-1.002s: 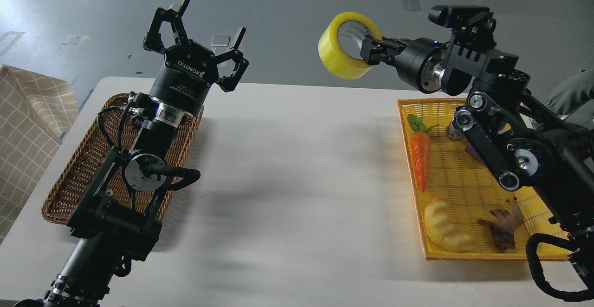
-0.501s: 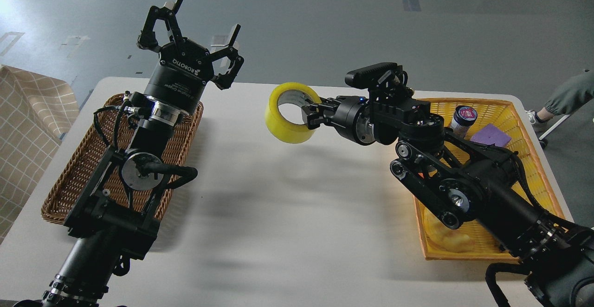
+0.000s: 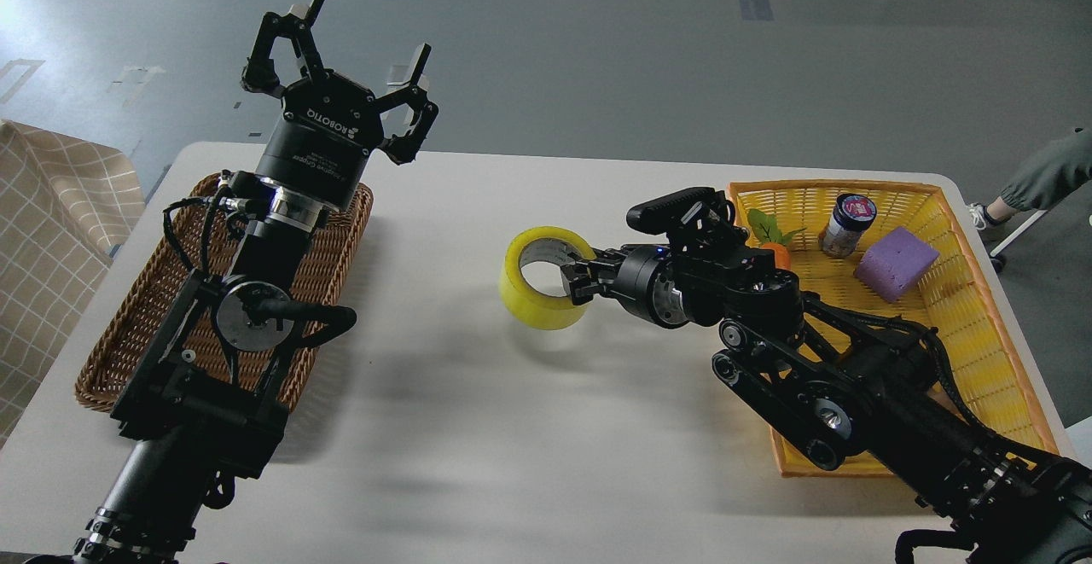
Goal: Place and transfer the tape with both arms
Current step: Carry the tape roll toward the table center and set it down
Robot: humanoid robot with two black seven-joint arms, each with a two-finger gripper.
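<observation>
Brown basket (image 3: pixel 179 291) at my left. Yellow basket (image 3: pixel 981 308) at my right: carrot (image 3: pixel 772 248), jar (image 3: pixel 845 224), purple block (image 3: pixel 896 263). White table (image 3: pixel 512 444).

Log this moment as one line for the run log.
right gripper: shut on tape roll | tape: low over table middle | left gripper: open, raised above brown basket

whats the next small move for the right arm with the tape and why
Probably lower slightly and open the right claw: it grips the tape by its wall, low over the middle of the table, while the left claw is raised and open above the brown basket.
</observation>
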